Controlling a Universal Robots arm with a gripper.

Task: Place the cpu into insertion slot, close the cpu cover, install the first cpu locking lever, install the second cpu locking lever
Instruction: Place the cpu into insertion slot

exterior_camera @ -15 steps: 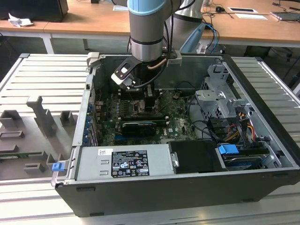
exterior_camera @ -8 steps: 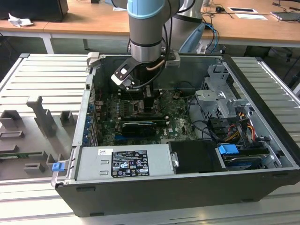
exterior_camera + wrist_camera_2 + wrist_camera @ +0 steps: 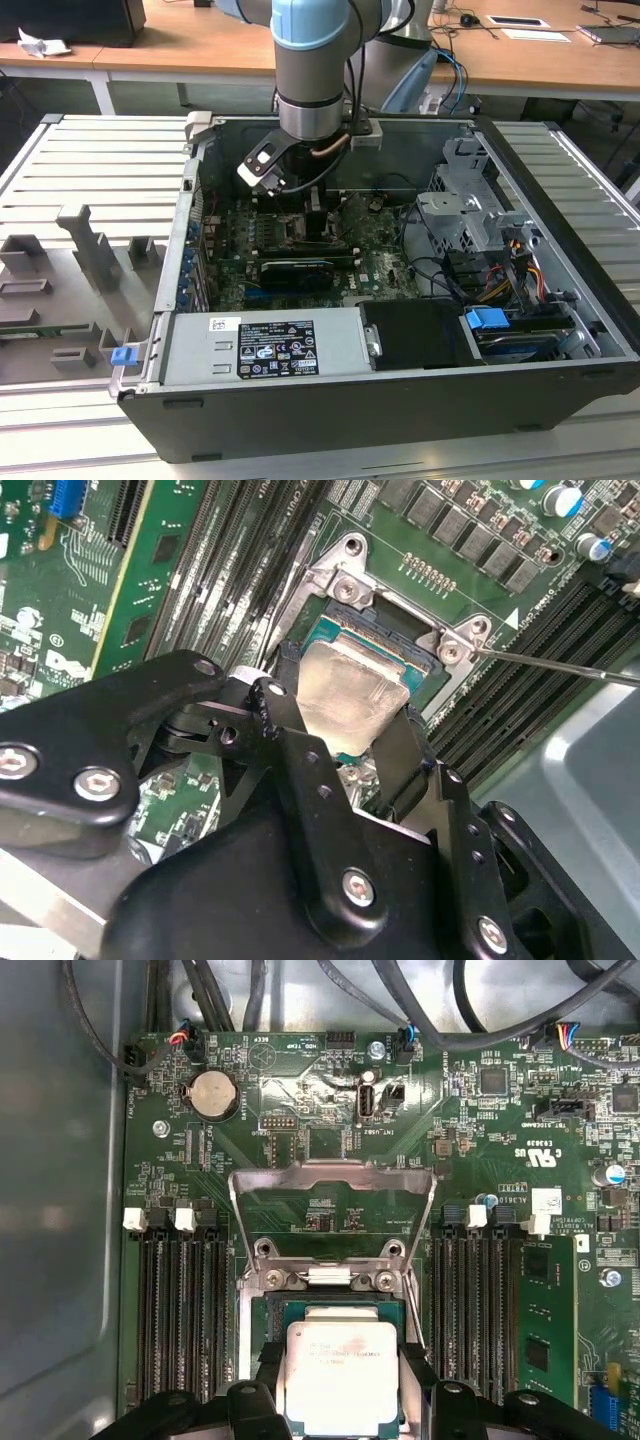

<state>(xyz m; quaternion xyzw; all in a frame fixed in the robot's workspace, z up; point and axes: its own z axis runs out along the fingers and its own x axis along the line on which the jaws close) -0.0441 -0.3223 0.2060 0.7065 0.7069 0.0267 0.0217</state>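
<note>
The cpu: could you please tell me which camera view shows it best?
The first wrist view: the cpu faces the camera squarely, between the fingers of the gripper. The second wrist view shows it aslant, its near edge behind the fingers. In the exterior view the arm hangs over that spot.

cpu [image 3: 340, 1375] matt metal; cpu cover [image 3: 330, 1173] shiny

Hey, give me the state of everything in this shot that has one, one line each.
Square dark insertion slot: uncovered.
Small flat square silver-topped cpu: gripped on two sides, over the slot.
Black pincer: shut on the cpu.
Thin square silver metal cpu cover: open, swung up.
Thin metal locking lever: unlatched, angled away from the slot.
Black computer case: side open.
</note>
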